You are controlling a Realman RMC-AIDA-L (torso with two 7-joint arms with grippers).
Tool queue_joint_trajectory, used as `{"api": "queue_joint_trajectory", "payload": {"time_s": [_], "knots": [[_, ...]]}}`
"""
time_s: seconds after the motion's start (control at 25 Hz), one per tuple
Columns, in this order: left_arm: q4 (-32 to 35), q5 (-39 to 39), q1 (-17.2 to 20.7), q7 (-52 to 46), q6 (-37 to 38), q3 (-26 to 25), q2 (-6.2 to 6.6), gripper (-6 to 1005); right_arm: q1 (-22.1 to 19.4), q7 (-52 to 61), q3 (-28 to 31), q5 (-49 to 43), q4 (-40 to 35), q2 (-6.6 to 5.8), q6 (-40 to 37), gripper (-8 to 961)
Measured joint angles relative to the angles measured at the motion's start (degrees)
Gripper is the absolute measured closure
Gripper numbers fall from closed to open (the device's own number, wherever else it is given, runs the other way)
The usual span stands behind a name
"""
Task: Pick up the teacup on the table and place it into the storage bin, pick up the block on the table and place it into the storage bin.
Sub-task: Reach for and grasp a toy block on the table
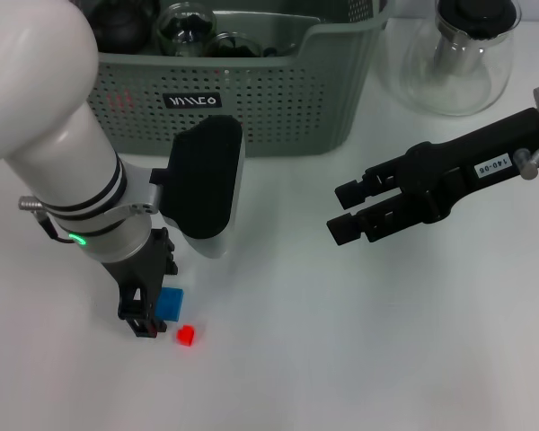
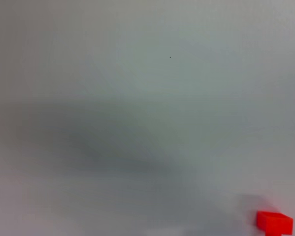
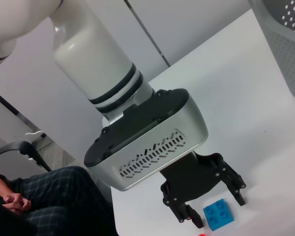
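A blue block point(image 1: 171, 303) lies on the white table point(image 1: 359, 359) at the near left, with a much smaller red block point(image 1: 186, 336) just in front of it. My left gripper point(image 1: 157, 301) is down at the table and stands open, its black fingers point(image 3: 238, 194) on either side of the blue block point(image 3: 218, 214). The left wrist view holds only bare table and the red block point(image 2: 274, 222). My right gripper point(image 1: 341, 211) hovers open and empty at the middle right. The grey-green storage bin point(image 1: 251, 99) stands at the back. No teacup shows on the table.
Dark and glass vessels point(image 1: 184, 27) lie inside the bin. A clear glass teapot point(image 1: 458, 54) stands to the right of the bin. In the right wrist view a seated person's legs point(image 3: 54, 196) show beyond the table's edge.
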Motion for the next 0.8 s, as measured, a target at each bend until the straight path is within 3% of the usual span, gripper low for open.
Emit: {"api": "queue_joint_trajectory", "payload": {"time_s": [0.6,0.8], "knots": [[-0.6,-0.3,-0.3,0.1,0.4,0.1,0.0,296,0.1,0.0,0.0,0.0,0.0,-0.17,0.7,183],[-0.5,-0.3,-0.3,-0.3,0.7,0.1,0.0,472,0.1,0.0,0.0,0.0,0.0,-0.18,0.8,183]]}}
